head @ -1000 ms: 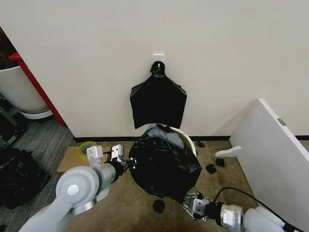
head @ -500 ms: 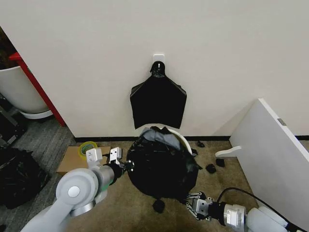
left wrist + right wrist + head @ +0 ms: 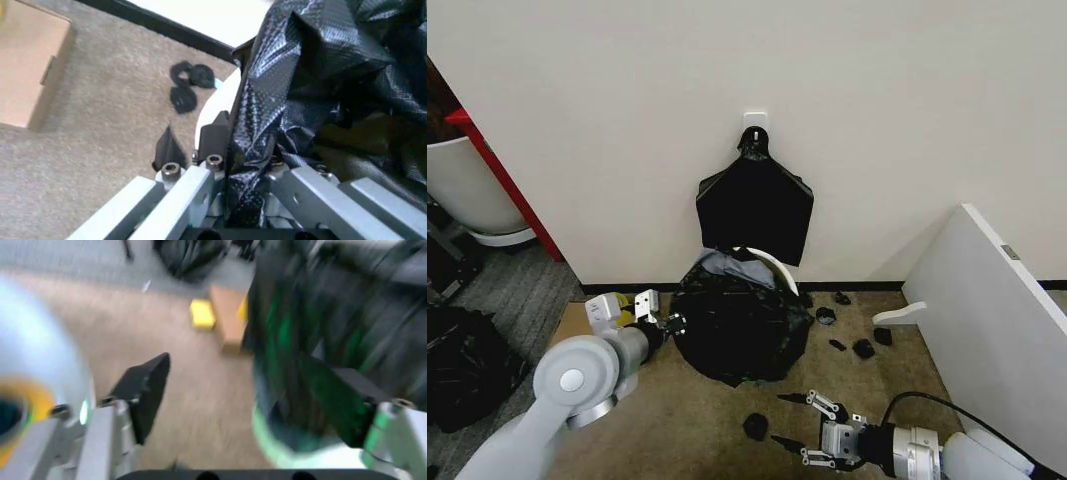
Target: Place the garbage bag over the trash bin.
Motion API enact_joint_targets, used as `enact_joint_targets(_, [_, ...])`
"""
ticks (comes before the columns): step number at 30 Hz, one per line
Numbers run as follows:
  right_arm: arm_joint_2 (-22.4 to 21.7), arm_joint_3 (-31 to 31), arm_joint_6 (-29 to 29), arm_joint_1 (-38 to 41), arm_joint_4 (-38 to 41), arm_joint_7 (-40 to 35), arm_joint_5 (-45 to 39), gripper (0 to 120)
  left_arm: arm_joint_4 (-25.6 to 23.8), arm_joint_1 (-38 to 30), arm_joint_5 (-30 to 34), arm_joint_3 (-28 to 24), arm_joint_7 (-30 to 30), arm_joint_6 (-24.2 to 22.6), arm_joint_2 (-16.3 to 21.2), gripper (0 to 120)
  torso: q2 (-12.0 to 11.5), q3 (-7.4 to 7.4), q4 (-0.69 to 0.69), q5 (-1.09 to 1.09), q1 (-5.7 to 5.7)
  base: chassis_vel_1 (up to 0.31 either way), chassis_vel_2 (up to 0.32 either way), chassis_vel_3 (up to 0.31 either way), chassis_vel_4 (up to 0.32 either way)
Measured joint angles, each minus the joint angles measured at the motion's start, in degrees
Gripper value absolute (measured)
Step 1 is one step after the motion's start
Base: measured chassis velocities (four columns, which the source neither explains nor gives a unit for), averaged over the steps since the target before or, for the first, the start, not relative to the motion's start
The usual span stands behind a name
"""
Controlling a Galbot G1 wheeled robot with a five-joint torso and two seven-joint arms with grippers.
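The crinkly black garbage bag (image 3: 737, 325) is draped over the trash bin, and a white arc of the bin's rim (image 3: 772, 268) shows on the wall side. My left gripper (image 3: 670, 323) is at the bag's left edge, shut on a fold of the plastic. In the left wrist view the garbage bag (image 3: 300, 85) is pinched in the left gripper (image 3: 245, 192). My right gripper (image 3: 795, 422) hovers high over the carpet in front of the bin, open and apart from the bag. In the blurred right wrist view the right gripper (image 3: 247, 400) holds nothing, with the garbage bag (image 3: 327, 310) beyond it.
A flat black bag (image 3: 755, 210) hangs from a wall hook above the bin. A white board (image 3: 997, 320) leans at the right. Black scraps (image 3: 755, 425) lie on the carpet. Cardboard (image 3: 562, 328), a large white tub (image 3: 467, 185) and a black sack (image 3: 457, 365) sit at the left.
The right gripper has let go of the bag's front edge, opened and drawn back. The left gripper has pulled the bag left, and the covered bin now sits closer to the wall.
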State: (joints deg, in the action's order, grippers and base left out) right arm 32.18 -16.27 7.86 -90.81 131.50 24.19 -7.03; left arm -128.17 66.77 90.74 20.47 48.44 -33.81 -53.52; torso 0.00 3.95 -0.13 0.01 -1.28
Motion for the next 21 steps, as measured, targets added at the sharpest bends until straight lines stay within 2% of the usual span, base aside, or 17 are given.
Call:
enact_joint_targets(4, [0.1,-1.7,-1.8,0.5,4.4,-0.9,-4.8,88,0.7,-0.1,-3.2,-0.4,-0.9,0.2,0.1,0,0.0,0.0,-0.01,0.0,0.0,0.0,0.0,0.0,0.0])
enact_joint_targets(7, [0.0,-5.2,-4.5,1.5,7.2,-3.0,-10.1,98,0.4,0.6,-5.5,-1.0,-1.6,0.2,0.1,0,0.0,0.0,-0.01,-0.01,0.0,0.0,0.0,0.0,0.0])
enact_joint_targets(12, [0.2,-7.0,-7.7,3.9,7.9,-7.7,-14.3,100,-1.3,2.7,-8.5,-1.9,-3.3,-0.4,0.2,0,0.0,0.0,0.0,0.0,0.0,0.0,0.0,0.0,0.0])
enact_joint_targets(14, [0.8,-6.7,-9.7,5.4,7.4,-11.9,-15.8,97,-2.7,4.1,-10.4,-2.5,-4.4,-0.9,0.2,0,0.0,0.0,0.0,0.0,0.0,0.0,0.0,0.0,0.0])
enact_joint_targets(16, [2.0,-5.8,-12.2,6.3,6.6,-16.0,-16.4,90,-4.1,4.7,-12.0,-3.3,-5.2,-1.3,0.0,0,0.0,0.0,0.0,0.01,0.0,0.0,0.0,0.0,0.0])
enact_joint_targets(18, [2.8,-5.4,-13.3,6.5,6.4,-16.9,-17.2,82,-4.8,4.8,-12.2,-3.7,-5.3,-1.4,0.0,0,0.0,0.0,-0.02,0.0,0.0,0.0,0.0,0.0,0.0])
enact_joint_targets(19, [2.8,-5.4,-13.3,6.5,6.4,-16.9,-17.2,82,-4.8,4.8,-12.2,-3.7,-5.3,-1.4,0.0,0,0.0,0.0,-0.02,0.0,0.0,0.0,0.0,0.0,0.0])
enact_joint_targets(21, [3.5,-4.9,-13.9,6.7,6.4,-17.5,-17.6,72,-5.3,4.7,-12.3,-4.0,-5.3,-1.7,0.0,0,0.0,0.0,-0.01,0.01,0.0,0.0,0.0,0.0,0.0])
